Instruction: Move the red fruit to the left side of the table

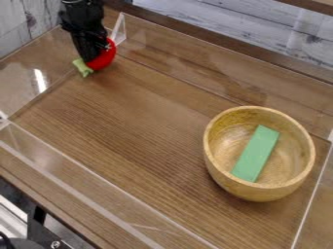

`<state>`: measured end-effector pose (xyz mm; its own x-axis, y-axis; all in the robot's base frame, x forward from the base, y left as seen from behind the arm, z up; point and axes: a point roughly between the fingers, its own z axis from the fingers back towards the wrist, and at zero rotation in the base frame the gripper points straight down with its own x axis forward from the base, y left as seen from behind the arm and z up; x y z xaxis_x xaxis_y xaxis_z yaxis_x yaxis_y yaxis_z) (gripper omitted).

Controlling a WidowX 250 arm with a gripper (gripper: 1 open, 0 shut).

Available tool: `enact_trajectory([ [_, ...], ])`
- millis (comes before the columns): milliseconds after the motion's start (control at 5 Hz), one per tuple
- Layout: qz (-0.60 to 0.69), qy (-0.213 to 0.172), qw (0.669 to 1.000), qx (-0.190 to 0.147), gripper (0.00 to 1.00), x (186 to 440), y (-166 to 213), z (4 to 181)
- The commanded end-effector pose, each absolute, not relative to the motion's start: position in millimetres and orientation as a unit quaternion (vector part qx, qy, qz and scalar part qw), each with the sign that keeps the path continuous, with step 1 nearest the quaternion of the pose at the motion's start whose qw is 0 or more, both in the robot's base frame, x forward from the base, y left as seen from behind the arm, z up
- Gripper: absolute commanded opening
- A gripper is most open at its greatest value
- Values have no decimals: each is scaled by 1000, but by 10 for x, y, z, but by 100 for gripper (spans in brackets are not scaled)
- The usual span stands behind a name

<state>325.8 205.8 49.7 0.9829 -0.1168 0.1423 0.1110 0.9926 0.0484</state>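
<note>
Gripper at the far left corner of the table, pointing straight down. Black body, fingers narrow and clamped on the red fruit. The fruit shows as a bright red patch just to the right of and below the black fingers; its pale green leafy stub sticks out at the lower left, close to the tabletop. Cannot tell whether the fruit touches the wood or hangs just above it.

The fruit sits near the low clear wall that edges the left side, and close to the upright clear panel at the back corner. Brown wood grain runs diagonally across the surface; faint reflections on the acrylic.

Wooden bowl well apart from the gripper, at the right side of the table, upright, near the right-hand clear wall. Inside it lies a flat green block, long and rectangular, leaning from the bowl's floor up toward the far rim.

Open tabletop lies between the fruit and the bowl.
</note>
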Motion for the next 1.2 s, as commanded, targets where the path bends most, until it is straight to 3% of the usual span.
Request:
enact_trajectory([
  [0,-43,-102,993,40,0,3323,2180,772],
  [800,-99,-110,989,24,0,3180,2176,1000],
  [1000,-96,-108,989,16,0,3194,2140,951],
])
